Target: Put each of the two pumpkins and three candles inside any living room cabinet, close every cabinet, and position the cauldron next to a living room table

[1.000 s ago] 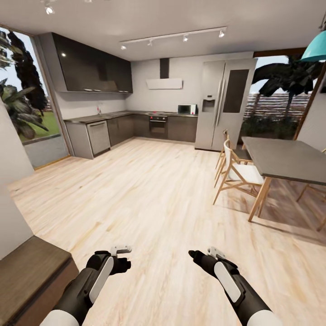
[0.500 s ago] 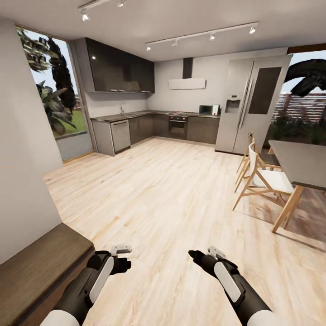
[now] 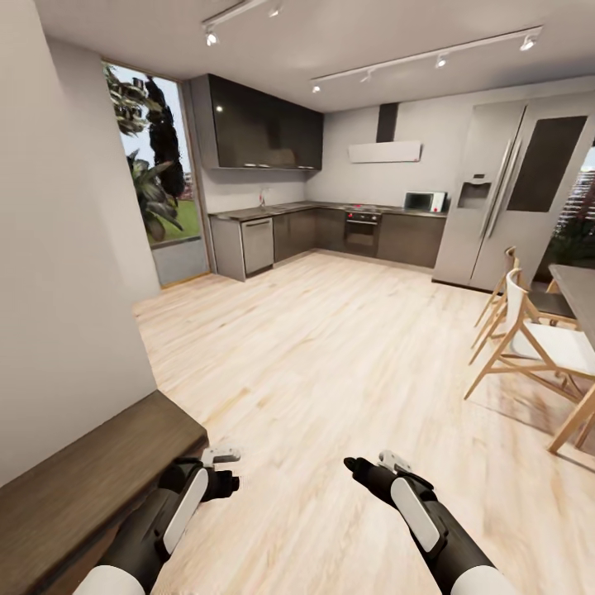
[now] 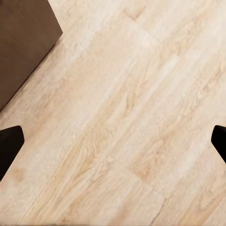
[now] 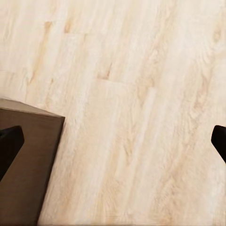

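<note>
The long, low, dark brown wood cabinet (image 3: 91,471) runs along the white wall at the lower left, and I see its flat top and near end. Its corner also appears in the left wrist view (image 4: 23,42) and the right wrist view (image 5: 28,165). My left gripper (image 3: 221,473) hangs over the pale wood floor just right of the cabinet's end, open and empty (image 4: 113,143). My right gripper (image 3: 364,471) is further right over bare floor, also open and empty (image 5: 113,143). The pumpkins, the candles and the cauldron are out of view.
A white wall (image 3: 58,248) stands close on the left. Wooden chairs (image 3: 537,339) and the edge of a grey dining table (image 3: 578,289) are at the right. Grey kitchen units (image 3: 330,231) and a fridge (image 3: 512,198) line the far wall across open floor.
The camera has turned left, so the kitchen and dining table slid right and more of the wall and cabinet top came in. Both arms hold the same pose.
</note>
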You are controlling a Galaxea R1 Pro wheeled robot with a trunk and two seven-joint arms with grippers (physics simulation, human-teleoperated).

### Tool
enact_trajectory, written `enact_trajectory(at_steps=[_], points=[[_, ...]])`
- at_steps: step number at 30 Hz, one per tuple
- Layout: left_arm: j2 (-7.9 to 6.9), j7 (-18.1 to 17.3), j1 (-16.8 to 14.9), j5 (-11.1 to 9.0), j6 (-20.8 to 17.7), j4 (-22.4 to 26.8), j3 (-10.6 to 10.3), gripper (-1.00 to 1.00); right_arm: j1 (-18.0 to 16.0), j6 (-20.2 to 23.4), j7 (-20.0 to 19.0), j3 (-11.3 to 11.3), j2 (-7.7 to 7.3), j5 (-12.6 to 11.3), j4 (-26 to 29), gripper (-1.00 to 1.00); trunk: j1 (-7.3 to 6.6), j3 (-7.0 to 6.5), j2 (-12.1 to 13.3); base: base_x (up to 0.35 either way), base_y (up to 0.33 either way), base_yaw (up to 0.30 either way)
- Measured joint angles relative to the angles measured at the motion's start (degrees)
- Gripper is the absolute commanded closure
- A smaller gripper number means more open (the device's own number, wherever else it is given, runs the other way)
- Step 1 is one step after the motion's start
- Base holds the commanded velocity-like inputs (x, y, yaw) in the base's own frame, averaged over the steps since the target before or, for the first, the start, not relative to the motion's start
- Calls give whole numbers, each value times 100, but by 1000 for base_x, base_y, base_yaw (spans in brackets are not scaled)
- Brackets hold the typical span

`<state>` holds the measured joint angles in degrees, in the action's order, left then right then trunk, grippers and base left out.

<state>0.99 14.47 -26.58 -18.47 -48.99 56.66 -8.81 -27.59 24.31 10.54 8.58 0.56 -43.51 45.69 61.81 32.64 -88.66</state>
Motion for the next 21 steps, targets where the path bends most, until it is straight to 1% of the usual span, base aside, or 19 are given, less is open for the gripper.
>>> enact_trajectory(at_steps=[4, 21], points=[[-18, 1, 0, 5, 0, 0, -4, -100, 1, -2, 0, 0, 0, -1, -3, -100, 0, 0, 0, 0, 0, 291], [-8, 10, 0, 8, 1, 8, -3, -100, 1, 19, -3, 0, 0, -6, -1, -100, 0, 0, 0, 0, 0, 291]])
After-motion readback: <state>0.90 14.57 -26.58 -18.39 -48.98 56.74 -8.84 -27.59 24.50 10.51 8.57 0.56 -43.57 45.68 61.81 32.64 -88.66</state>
